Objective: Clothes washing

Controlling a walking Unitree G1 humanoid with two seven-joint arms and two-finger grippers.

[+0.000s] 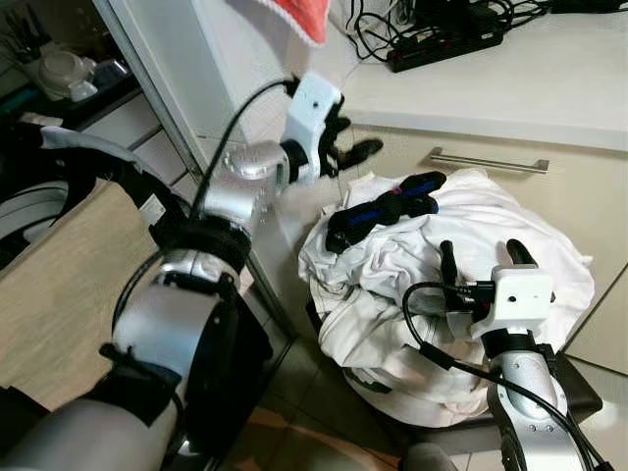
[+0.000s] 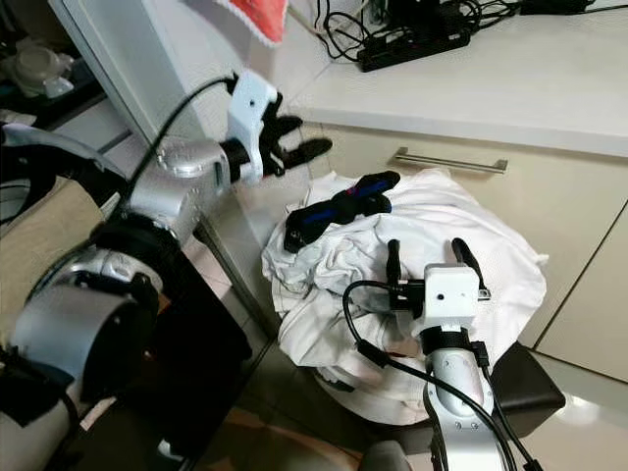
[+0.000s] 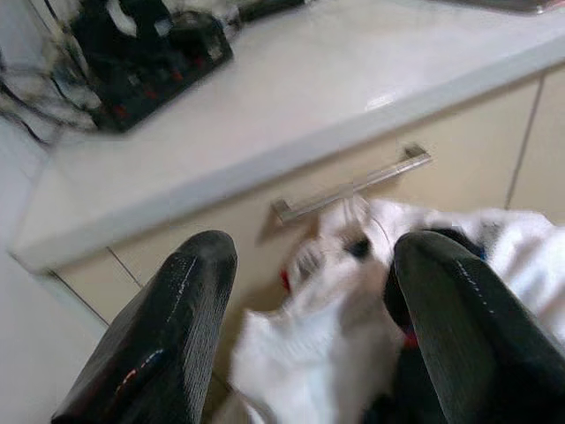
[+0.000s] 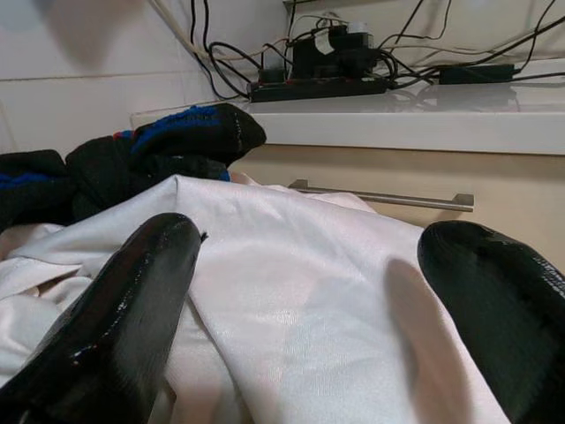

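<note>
A heap of white laundry (image 1: 461, 255) filled the lower right of the frame, before the beige drawer front with its metal bar handle (image 1: 488, 161). A black-and-blue garment (image 1: 388, 209) lay on the heap. A black power strip (image 1: 446, 46) sat on the white countertop (image 1: 530, 83), upper right.

You have a white laundry heap (image 1: 461, 294) with a black sock (image 1: 388, 209) striped blue on top, on a black stool (image 2: 530, 378). Both grippers, left (image 1: 345, 145) and right (image 1: 478, 257), have black fingers on white housings, with silver arms. The counter (image 1: 510, 78) is off-white, the drawers (image 1: 589, 196) cream with a steel handle (image 1: 488, 162). A red cloth (image 1: 299, 18) hangs above, and the power strip (image 1: 446, 44) is black.
</note>
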